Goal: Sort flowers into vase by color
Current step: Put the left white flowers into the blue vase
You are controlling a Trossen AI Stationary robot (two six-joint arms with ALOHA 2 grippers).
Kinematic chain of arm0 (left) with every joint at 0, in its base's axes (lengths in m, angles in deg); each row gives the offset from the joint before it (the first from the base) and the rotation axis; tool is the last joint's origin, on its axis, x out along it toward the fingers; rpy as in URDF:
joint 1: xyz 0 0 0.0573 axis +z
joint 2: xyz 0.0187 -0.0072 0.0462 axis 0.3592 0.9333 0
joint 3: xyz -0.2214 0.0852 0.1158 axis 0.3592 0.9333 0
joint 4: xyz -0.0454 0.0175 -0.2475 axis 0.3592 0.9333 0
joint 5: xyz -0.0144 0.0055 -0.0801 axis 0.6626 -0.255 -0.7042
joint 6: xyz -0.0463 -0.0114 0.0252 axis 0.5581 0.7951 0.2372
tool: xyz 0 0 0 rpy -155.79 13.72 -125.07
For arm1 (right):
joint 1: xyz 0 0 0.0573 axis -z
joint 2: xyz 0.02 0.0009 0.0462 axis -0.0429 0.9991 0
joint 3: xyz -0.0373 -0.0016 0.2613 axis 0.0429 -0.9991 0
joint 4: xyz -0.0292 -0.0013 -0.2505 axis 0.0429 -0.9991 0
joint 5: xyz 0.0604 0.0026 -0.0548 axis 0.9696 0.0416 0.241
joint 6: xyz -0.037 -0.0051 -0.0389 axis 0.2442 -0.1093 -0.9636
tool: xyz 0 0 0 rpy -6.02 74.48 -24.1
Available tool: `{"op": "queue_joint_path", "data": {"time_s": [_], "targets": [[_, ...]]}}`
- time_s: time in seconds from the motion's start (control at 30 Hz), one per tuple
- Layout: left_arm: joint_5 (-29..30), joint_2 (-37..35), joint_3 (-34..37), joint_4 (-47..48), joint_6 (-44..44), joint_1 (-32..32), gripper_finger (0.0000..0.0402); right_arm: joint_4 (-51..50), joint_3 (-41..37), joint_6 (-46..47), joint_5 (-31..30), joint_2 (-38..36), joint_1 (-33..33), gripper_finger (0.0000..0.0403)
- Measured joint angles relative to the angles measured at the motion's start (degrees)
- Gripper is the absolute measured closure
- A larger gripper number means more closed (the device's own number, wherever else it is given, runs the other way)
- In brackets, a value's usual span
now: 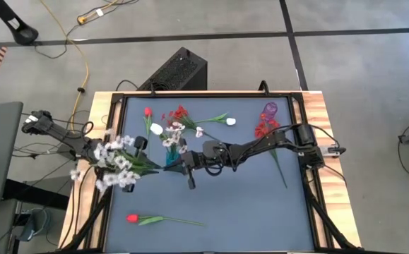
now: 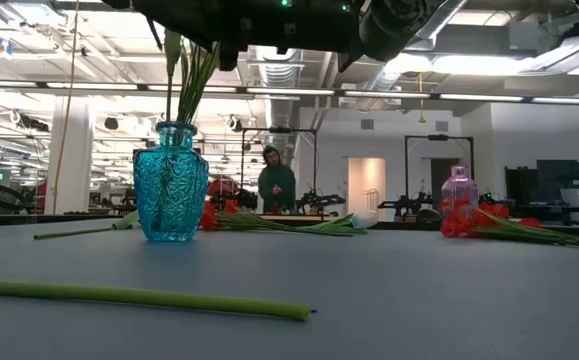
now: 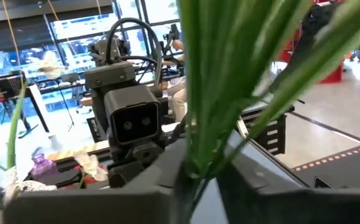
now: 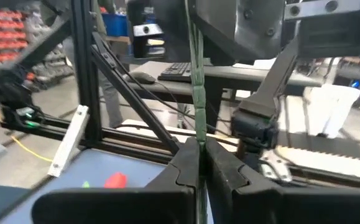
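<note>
A spray of white blossoms (image 1: 112,166) with green stems hangs in the air between both grippers, left of the teal vase (image 1: 171,152). My left gripper (image 1: 144,168) is shut on its stems just behind the blossoms. My right gripper (image 1: 167,168) faces it, shut on the stem end. The teal vase (image 2: 171,180) holds white flowers, and green stems (image 2: 184,90) rise out of it. A purple vase (image 1: 269,109) with red flowers (image 1: 263,128) stands far right. One red tulip (image 1: 132,219) lies flat near the table's near edge. My left gripper (image 3: 195,177) pinches a bundle of several green stems and leaves (image 3: 211,93) between its two fingers, coming level from the table's left. The spray is lifted clear of the table. My right gripper (image 4: 199,149) pinches one thin green stem (image 4: 198,93) between its fingertips, coming level from the table's right, opposite the left gripper. The stem runs straight on toward the left gripper.
Along the far side lie a red tulip (image 1: 147,111), a red spray (image 1: 178,113) and a white tulip (image 1: 230,121). The red tulip's long stem (image 2: 139,297) crosses the near foreground. A person (image 2: 276,180) stands far behind the table.
</note>
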State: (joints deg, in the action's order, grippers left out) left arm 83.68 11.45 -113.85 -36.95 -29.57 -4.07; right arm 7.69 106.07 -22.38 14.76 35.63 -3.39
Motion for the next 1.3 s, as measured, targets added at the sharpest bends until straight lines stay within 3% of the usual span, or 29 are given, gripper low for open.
{"op": "queue_joint_path", "data": {"time_s": [0.07, 0.33, 0.67, 0.9, 1.3], "targets": [[-0.1, 0.0, 0.0, 0.0, 0.0, 0.0, 0.0388, 0.0, 0.0, 1.6, 0.2, 0.0, -0.3, 0.0352], [0.9, 0.0, -1.8, 4.6, 1.1, 0.0, 0.0399, -2.5, 0.0, 0.9, 0.4, -1.6, -0.6, 0.0288], [8.2, 0.0, -4.9, 12.1, -0.5, 0.1, 0.0401, -25.6, 0.1, 1.7, 1.0, -9.3, -0.4, 0.0177], [9.7, 0.1, -3.1, 12.8, 0.2, 3.2, 0.0401, -37.1, 0.1, 2.7, 1.0, -14.2, -0.9, 0.017], [9.7, 0.2, 0.6, 9.1, 1.1, 8.1, 0.0401, -40.0, 0.1, 2.3, 1.0, -15.2, -1.7, 0.0176]]}}
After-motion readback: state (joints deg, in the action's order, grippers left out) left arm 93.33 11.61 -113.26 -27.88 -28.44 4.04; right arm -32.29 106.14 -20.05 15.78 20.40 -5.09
